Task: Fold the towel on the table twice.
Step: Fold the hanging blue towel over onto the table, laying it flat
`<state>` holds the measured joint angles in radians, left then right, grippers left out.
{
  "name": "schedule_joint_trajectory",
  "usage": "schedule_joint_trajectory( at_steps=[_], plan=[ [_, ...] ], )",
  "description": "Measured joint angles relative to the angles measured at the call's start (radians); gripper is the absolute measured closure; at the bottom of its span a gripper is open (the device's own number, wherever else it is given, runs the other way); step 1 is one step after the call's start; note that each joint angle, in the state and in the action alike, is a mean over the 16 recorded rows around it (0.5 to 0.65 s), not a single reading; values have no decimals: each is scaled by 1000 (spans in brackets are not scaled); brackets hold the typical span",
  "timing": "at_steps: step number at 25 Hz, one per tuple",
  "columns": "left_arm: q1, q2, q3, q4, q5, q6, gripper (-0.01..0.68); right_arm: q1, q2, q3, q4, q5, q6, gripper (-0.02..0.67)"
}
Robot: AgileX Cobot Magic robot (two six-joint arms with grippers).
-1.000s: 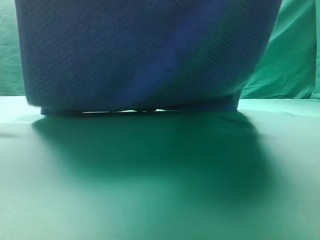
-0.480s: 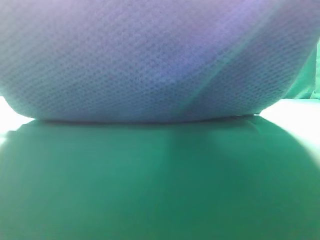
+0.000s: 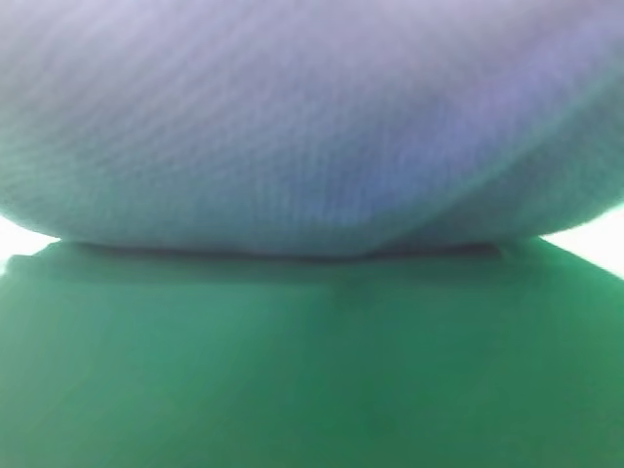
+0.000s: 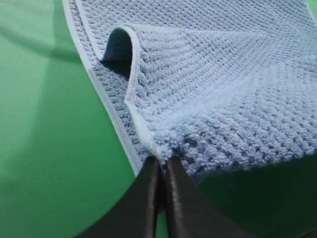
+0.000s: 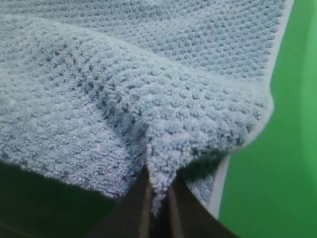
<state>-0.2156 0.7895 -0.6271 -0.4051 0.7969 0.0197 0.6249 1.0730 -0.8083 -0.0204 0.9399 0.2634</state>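
The blue-grey waffle-knit towel (image 3: 312, 127) hangs close before the high camera and fills the upper half of that view, blurred. Below it lies the green table (image 3: 312, 370) in shadow. In the left wrist view my left gripper (image 4: 162, 166) is shut on the towel's (image 4: 223, 89) near left corner, lifted, with a fold curling at the pale edge. In the right wrist view my right gripper (image 5: 157, 191) is shut on the towel's (image 5: 124, 89) near right corner, the cloth bunched above the dark fingers (image 5: 136, 208). Neither gripper shows in the high view.
Green table surface shows beside the towel in the left wrist view (image 4: 49, 148) and in the right wrist view (image 5: 282, 148). Bright overexposed patches sit at both sides of the high view (image 3: 595, 239). The backdrop is hidden by the towel.
The towel has come closer to the high camera and grown to fill the full width. It now hides the green backdrop and looks paler and more blurred.
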Motion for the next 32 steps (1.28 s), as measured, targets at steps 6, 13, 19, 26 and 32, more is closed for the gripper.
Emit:
schedule_joint_trajectory(
  at_steps=[6,13,19,26,32],
  plan=[
    [0,68,18,-19,-103,3,673,-27,68,19,-37,-63,40,649],
    [0,258,19,-47,-331,6,673,-114,246,-54,-74,-185,34,649],
    [0,463,-9,-66,-531,8,673,-171,430,-149,-92,-311,2,649],
    [0,679,-99,-68,-672,16,673,-196,614,-260,-134,-433,-13,649],
    [0,811,-188,-58,-709,24,673,-222,725,-338,-162,-498,-14,649]
  ],
)
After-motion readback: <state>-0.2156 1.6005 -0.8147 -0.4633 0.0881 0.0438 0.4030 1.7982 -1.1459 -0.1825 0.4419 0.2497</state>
